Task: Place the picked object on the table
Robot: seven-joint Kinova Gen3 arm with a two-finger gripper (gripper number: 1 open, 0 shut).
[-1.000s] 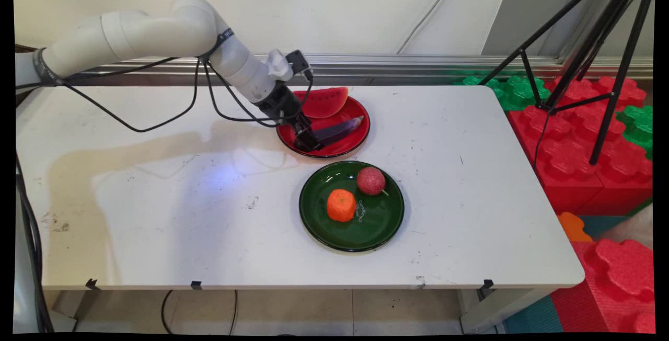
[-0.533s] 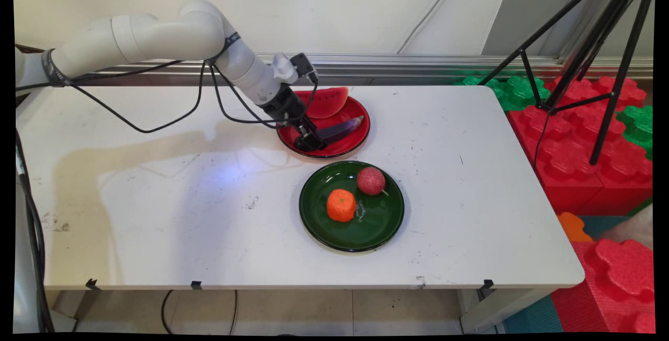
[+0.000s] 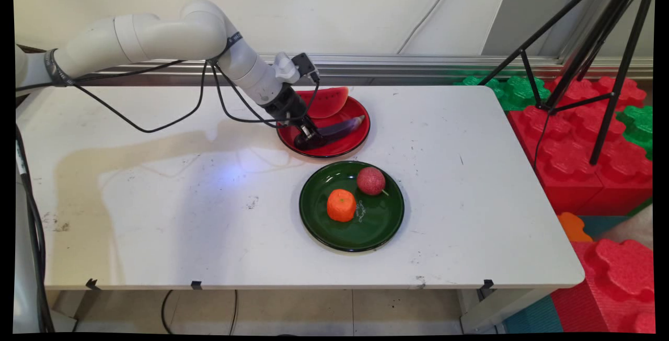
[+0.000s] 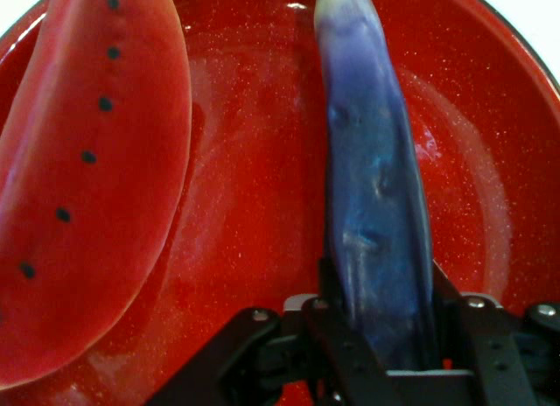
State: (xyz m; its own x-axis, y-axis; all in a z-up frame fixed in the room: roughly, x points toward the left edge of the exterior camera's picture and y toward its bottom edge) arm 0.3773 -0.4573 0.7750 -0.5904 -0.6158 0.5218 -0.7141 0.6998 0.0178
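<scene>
Gripping the long purple toy eggplant (image 4: 376,205) near its thick end, the black gripper (image 3: 308,139) has its 2 fingers (image 4: 337,327) closed against the eggplant's sides. The eggplant lies flat on the shiny red round plate (image 3: 355,142), just beside a red toy watermelon slice (image 4: 87,178). This looks like the grab step. A lift would need a straight pull up, clear of the slice. Nearby, a dark green round plate (image 3: 381,226) holds an orange toy fruit (image 3: 341,205) and a dark red ball-shaped toy fruit (image 3: 371,181).
</scene>
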